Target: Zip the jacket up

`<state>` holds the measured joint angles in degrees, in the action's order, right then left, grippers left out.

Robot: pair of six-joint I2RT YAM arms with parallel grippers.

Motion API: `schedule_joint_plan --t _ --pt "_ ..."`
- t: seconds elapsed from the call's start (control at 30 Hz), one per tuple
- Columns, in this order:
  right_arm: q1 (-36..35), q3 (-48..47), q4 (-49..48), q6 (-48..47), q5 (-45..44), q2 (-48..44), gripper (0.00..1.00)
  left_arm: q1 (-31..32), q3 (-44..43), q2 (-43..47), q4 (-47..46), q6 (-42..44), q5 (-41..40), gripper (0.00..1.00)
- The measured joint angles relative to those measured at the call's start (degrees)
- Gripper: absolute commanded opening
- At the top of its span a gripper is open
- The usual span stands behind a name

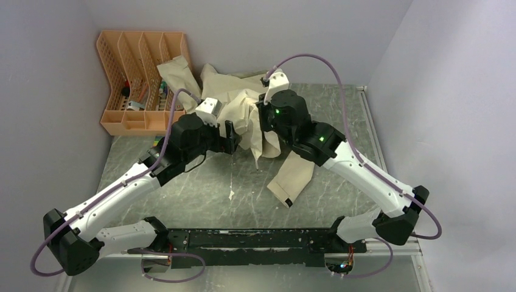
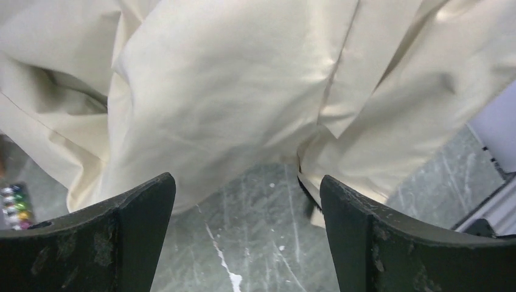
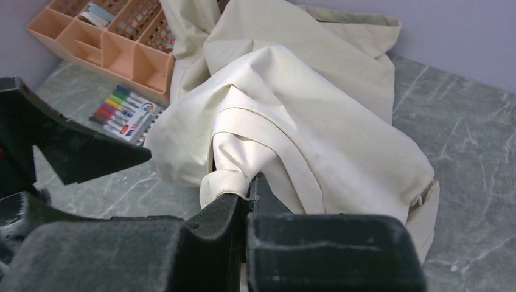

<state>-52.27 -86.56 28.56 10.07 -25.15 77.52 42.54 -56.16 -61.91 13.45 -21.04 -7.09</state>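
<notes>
The jacket (image 1: 240,106) is lying crumpled toward the back of the grey table (image 1: 201,188), right beside the orange organizer (image 1: 143,79). The right gripper (image 3: 249,185) is pinching a fold of the cream fabric, fingers clamped tight on it. The left gripper (image 2: 246,201) is hovering just in front of the cloth, fingers spread wide, gripping nothing. A marker set (image 3: 122,112) is sitting next to the heap.

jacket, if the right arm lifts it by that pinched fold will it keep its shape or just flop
Probably floppy: the jacket lies in soft crumpled folds, and cloth bunches where the right fingers pinch it. Likely light, since the fabric looks thin. Pushed, it would likely wrinkle rather than slide whole.
</notes>
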Motion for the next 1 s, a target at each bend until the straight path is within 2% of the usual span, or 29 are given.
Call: schedule_joint_plan --t 0.5,0.87,0.9,1.0 --pt "0.0 -1.5 4.0 0.1 3.6 -2.6 0.0 0.1 -7.8 -4.9 8.1 15.6 -5.8 0.93" --pt "0.0 0.3 3.9 0.1 4.4 -4.5 0.0 0.1 -8.1 -9.4 10.9 23.1 -0.2 0.93" --pt "0.0 0.6 3.8 0.2 4.6 -4.5 0.0 0.1 -8.3 -10.0 11.1 23.3 0.1 0.99" --pt "0.0 1.5 3.7 0.3 4.9 -4.5 0.0 0.1 -9.5 -11.9 11.8 23.7 0.9 0.65"
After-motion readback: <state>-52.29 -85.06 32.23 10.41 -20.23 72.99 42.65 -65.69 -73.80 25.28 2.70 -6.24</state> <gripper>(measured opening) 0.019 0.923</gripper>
